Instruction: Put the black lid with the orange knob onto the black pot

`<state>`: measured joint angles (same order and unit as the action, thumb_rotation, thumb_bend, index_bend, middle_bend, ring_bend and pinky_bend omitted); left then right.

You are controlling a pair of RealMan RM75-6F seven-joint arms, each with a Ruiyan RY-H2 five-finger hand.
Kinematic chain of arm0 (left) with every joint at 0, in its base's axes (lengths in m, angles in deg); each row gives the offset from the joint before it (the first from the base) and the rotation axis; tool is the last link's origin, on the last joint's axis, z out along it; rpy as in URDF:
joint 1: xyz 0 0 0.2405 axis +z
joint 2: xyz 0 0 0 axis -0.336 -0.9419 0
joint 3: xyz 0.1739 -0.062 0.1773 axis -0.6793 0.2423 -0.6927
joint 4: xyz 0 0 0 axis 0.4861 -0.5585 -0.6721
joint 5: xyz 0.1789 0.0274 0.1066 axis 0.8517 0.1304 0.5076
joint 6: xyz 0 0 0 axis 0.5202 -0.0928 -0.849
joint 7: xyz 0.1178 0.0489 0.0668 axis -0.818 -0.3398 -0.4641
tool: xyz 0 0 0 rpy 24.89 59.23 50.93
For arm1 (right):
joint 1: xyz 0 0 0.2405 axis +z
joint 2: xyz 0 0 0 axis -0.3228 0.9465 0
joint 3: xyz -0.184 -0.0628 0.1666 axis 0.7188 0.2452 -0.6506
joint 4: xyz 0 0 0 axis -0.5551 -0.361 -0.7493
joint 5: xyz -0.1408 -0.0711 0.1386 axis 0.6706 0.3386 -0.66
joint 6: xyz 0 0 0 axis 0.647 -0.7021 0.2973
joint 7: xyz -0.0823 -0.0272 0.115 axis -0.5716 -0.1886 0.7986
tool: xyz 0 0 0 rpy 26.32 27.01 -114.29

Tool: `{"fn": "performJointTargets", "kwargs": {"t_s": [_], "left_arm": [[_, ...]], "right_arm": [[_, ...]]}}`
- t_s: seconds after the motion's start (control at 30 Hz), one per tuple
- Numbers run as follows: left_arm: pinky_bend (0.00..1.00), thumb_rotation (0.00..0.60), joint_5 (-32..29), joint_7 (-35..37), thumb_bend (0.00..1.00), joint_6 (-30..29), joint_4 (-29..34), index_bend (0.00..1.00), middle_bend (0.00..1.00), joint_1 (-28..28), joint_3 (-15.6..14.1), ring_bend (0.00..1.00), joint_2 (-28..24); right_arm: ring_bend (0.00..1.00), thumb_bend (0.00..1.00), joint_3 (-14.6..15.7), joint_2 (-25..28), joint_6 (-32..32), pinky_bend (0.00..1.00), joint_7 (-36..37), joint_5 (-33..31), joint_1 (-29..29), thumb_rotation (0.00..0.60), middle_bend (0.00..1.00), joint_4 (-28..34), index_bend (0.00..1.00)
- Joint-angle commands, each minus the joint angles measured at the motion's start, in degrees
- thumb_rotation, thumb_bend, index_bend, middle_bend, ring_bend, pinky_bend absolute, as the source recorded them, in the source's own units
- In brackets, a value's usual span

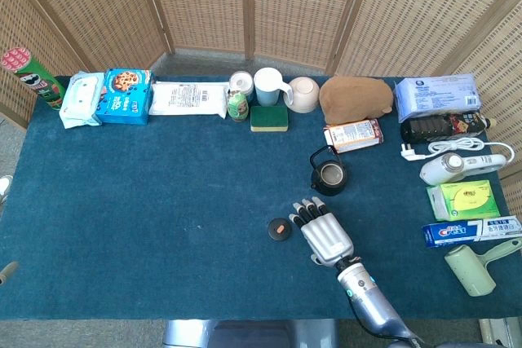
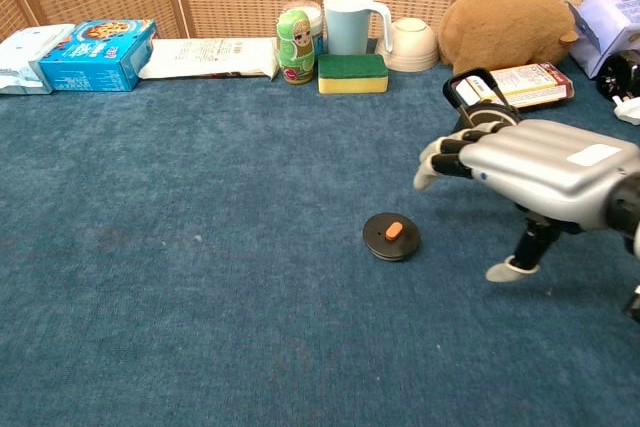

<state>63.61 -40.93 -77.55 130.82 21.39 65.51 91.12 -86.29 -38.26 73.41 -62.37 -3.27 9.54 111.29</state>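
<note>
The right hand [image 1: 325, 235] hovers low in the frame's lower middle, palm down, fingers [image 2: 436, 159] apart and stretched forward, holding nothing. Just to its left on the blue worktop [image 1: 147, 193] lies the lid [image 1: 280, 229], flat, orange knob up, not touched by the hand. Just above the hand in the head view stands the pot [image 1: 329, 175], uncovered, its handle raised; in the chest view the hand partly hides it. Left hand: only a sliver at the left edge, state unclear.
</note>
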Motion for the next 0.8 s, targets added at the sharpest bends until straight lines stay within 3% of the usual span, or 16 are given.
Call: {"fn": "performJointTargets", "kwargs": {"t_s": [0.03,0.43,0.8], "left_arm": [[0.04,0.600,0.1,0.6,0.21,0.0,-0.2,0.00,0.00,0.0,0.0,0.00,-0.2],[0.04,0.600,0.5,1.8,0.21,-0.1,-0.6,0.00,0.00,0.0,-0.2,0.00,-0.4],[0.04,0.600,0.9,2.7,0.21,0.1,-1.1,0.00,0.00,-0.1,-0.5,0.00,-0.6]], "right_arm": [[0.10,0.02,-0.2,-1.9,0.7,0.00,-0.8,-0.8,1.0,0.600,0.09,-0.8,0.21],[0.09,0.12,-0.2,-6.4,0.8,0.00,2.2,0.3,4.1,0.600,0.05,-5.0,0.24],[0.09,0.13,-1.2,-9.5,-0.9,0.00,2.6,-2.4,7.1,0.600,0.05,-9.6,0.25]]}}
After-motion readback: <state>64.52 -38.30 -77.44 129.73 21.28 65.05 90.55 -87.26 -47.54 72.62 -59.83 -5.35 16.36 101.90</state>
